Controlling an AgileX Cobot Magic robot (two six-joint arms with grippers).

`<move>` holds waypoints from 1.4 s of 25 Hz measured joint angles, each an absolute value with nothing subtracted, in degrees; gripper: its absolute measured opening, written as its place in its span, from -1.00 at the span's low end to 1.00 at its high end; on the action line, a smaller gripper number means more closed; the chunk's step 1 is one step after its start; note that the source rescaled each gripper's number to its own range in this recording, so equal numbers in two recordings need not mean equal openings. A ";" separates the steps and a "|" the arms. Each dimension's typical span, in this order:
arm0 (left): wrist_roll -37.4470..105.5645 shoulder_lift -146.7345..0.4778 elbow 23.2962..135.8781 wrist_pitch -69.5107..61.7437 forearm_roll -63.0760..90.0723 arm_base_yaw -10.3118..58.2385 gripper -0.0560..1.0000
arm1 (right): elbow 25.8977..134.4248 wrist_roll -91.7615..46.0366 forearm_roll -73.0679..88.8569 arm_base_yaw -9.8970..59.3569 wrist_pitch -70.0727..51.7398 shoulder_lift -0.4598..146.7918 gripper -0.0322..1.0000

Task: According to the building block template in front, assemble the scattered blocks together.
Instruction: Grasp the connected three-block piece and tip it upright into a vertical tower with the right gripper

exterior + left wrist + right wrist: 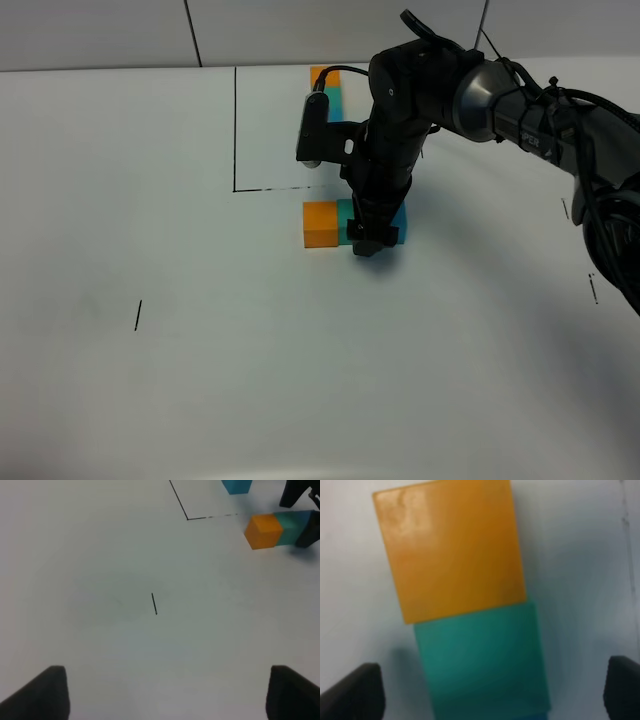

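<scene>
Right gripper (368, 240): you have it lowered over the right end of the loose row, jaws pointing down. Its wrist view shows the two dark fingertips (352, 692) standing wide, one on each side of the row and clear of the cubes' faces. It grips nothing you can see.
Left gripper (165, 695): you see only its two dark fingertips, spread wide over bare table, with nothing between them. It sits well apart from the blocks.
Orange block (320, 223): at the left end of the loose row on the white table (150, 380), just below the drawn outline's lower edge.
Teal-green block (482, 660): touching the orange block, face to face, and slightly skewed against it.
Blue block (398, 224): mostly hidden behind the right gripper; you see only a sliver beside the teal-green one.
Template (328, 85): orange and teal cubes show at the far edge of the table beside the black outline (235, 130); the arm covers the rest.
</scene>
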State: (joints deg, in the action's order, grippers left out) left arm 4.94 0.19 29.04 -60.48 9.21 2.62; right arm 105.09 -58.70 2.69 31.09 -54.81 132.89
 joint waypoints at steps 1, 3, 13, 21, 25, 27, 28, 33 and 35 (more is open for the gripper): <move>4.94 0.19 29.04 -60.48 9.21 2.62 0.58 | 105.59 -58.70 2.67 31.09 -54.81 133.37 0.56; 4.94 0.19 29.04 -60.48 9.21 2.62 0.58 | 106.57 -58.70 3.07 31.09 -54.81 134.16 0.55; 4.94 0.19 29.04 -60.48 9.21 2.62 0.58 | 107.84 -58.17 4.00 31.38 -55.24 136.33 0.43; 4.94 0.19 29.04 -60.48 9.21 2.62 0.58 | 107.90 -50.28 2.08 31.63 -54.94 136.09 -0.90; 4.94 0.19 29.04 -60.48 9.21 2.62 0.58 | 107.90 -41.44 0.47 31.67 -54.85 134.13 -0.90; 4.94 0.19 29.04 -60.48 9.21 2.62 0.58 | 107.90 -34.49 0.39 31.95 -55.05 132.87 -0.90; 4.94 0.19 29.04 -60.48 9.21 2.62 0.58 | 107.90 -30.24 0.46 32.19 -55.37 132.37 -0.90; 4.94 0.19 29.04 -60.48 9.21 2.62 0.58 | 107.90 -5.31 1.47 32.90 -59.67 131.94 -0.90; 4.94 0.19 29.04 -60.48 9.21 2.62 0.58 | 107.90 4.35 1.53 32.90 -61.39 131.94 -0.90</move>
State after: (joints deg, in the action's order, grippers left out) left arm 4.94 0.19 29.04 -60.48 9.21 2.62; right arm 107.90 4.35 1.53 32.90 -61.39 131.94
